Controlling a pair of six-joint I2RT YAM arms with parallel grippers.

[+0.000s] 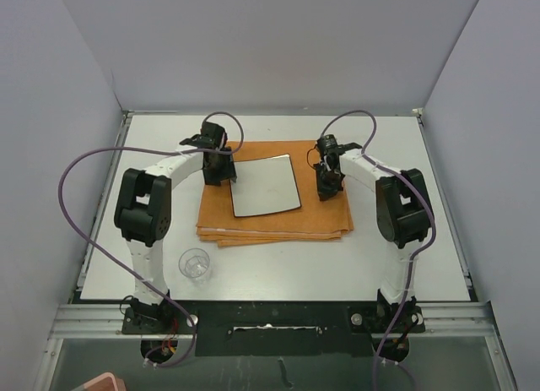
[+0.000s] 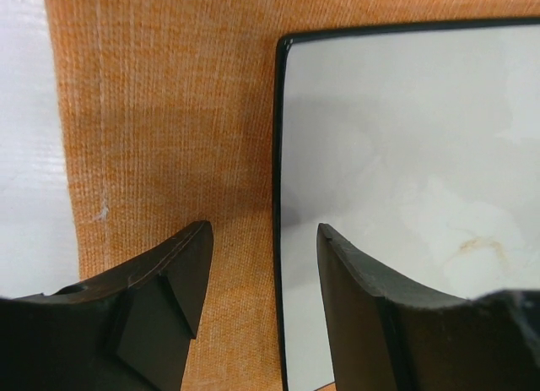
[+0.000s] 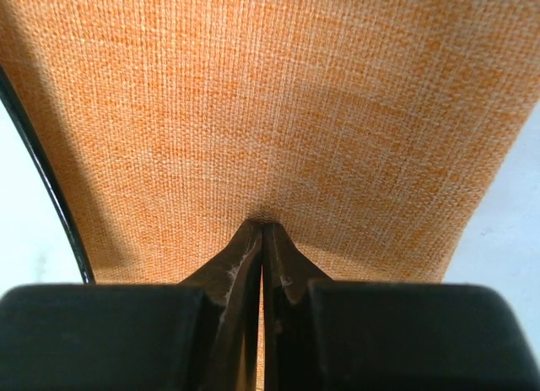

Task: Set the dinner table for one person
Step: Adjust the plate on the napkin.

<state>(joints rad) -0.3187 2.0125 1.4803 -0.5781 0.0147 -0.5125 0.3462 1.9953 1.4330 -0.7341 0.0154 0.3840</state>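
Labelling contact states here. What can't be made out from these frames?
- Right wrist: right gripper shut at the mat; its tips hide whether cloth is pinched.
- Left wrist: open left gripper straddles the plate rim; contact unclear from this angle.
- Top: pink object, cut off by the bottom edge.

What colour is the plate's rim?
Black: a thin rim around the white plate; the left wrist view shows it best.

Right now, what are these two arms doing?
They are setting a table for dinner. A white plate lies on an orange mat. The left gripper hangs open across the plate's left edge; the right gripper is shut, its tips at the mat beside the plate. A glass stands near the front of the table.
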